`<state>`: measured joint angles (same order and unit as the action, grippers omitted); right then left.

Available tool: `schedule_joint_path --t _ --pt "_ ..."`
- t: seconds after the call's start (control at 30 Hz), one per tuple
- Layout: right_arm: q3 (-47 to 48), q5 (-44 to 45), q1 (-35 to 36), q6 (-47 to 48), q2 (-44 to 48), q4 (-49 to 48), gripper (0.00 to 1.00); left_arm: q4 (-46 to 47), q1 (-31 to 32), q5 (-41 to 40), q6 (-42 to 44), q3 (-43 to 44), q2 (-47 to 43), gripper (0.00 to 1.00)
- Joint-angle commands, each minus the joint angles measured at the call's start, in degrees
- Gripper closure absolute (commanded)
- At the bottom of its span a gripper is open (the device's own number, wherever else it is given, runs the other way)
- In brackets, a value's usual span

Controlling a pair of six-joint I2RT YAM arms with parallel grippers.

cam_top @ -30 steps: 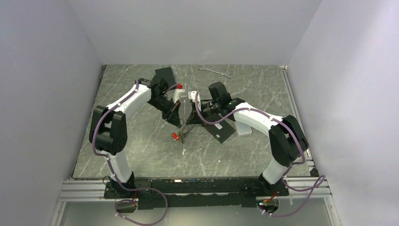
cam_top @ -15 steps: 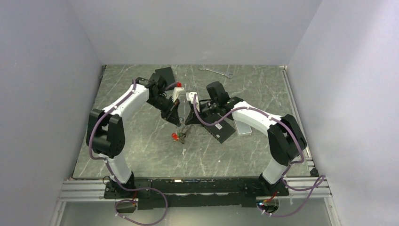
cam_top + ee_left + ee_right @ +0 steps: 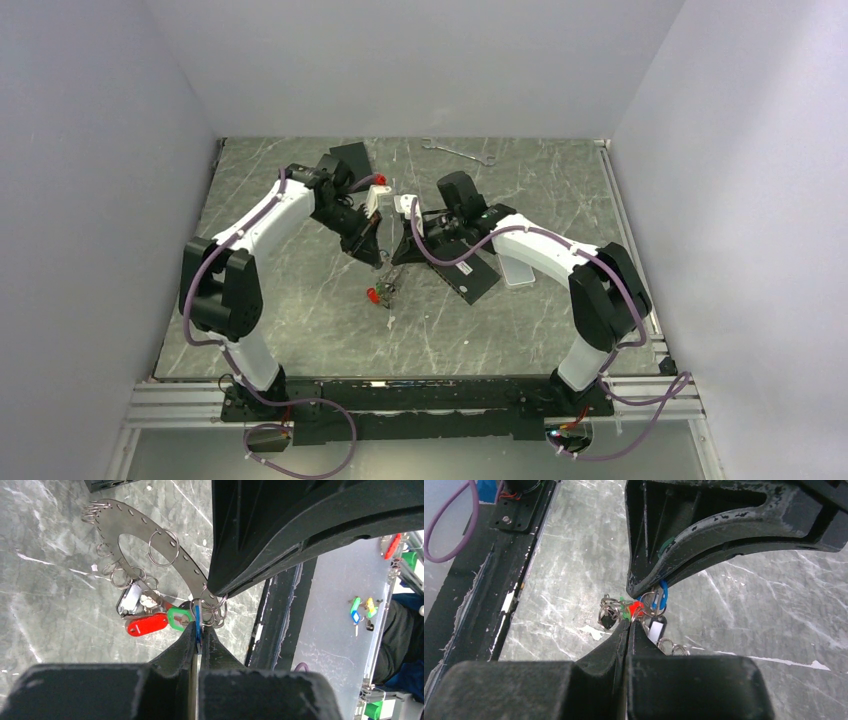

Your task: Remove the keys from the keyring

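The keyring (image 3: 150,535) is a curved flat grey metal band with holes and small split rings; it hangs between both grippers above the table. Red (image 3: 147,624) and green (image 3: 178,617) key tags dangle from it, with a dark one (image 3: 131,600). My left gripper (image 3: 198,630) is shut on a blue key tag (image 3: 198,622). My right gripper (image 3: 629,622) is shut on the keyring's edge beside the red and green tags (image 3: 634,607). In the top view the left gripper (image 3: 377,258) and right gripper (image 3: 397,256) meet tip to tip, the key bundle (image 3: 378,293) hanging below.
A silver wrench (image 3: 458,152) lies at the back. One flat black box (image 3: 350,158) sits behind the left arm, another (image 3: 472,275) under the right arm beside a white piece (image 3: 518,270). A red-tipped white object (image 3: 376,195) lies behind the grippers.
The left arm's elbow has swung slightly left and the left gripper has risen a little. Both grips hold; the key bundle hangs almost where it was.
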<state>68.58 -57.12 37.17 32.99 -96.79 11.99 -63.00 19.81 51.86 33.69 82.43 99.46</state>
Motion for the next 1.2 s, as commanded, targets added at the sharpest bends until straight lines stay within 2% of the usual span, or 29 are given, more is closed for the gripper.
schedule_joint_path --t 0.0,0.3,0.53,0.7,0.83,1.0,1.17 --pt "1.82 -1.36 0.95 0.82 -1.50 5.22 1.00 2.69 1.30 2.99 0.20 1.47 -5.88 1.00" --pt "3.30 0.37 2.12 2.09 -1.46 6.30 1.00 3.01 1.54 4.55 -1.10 0.73 -7.40 1.00" --pt "2.20 1.68 0.42 0.42 1.68 4.35 0.86 4.12 1.08 4.25 -2.67 -0.50 -7.93 1.00" --pt "1.61 1.87 -2.17 -2.16 3.86 2.79 0.64 4.20 0.67 3.76 -3.83 -0.03 -7.35 1.00" --pt "1.56 1.20 -4.28 -4.86 5.28 1.68 0.51 4.52 0.67 4.08 -4.68 0.16 -7.13 1.00" --pt "1.03 1.28 -7.14 -11.62 7.07 -2.13 0.47 5.12 0.58 3.46 -6.84 0.62 -6.62 1.00" --pt "-1.33 5.58 -7.03 -19.98 8.28 -5.11 0.49 7.54 0.58 0.24 -12.22 0.62 -6.13 1.00"
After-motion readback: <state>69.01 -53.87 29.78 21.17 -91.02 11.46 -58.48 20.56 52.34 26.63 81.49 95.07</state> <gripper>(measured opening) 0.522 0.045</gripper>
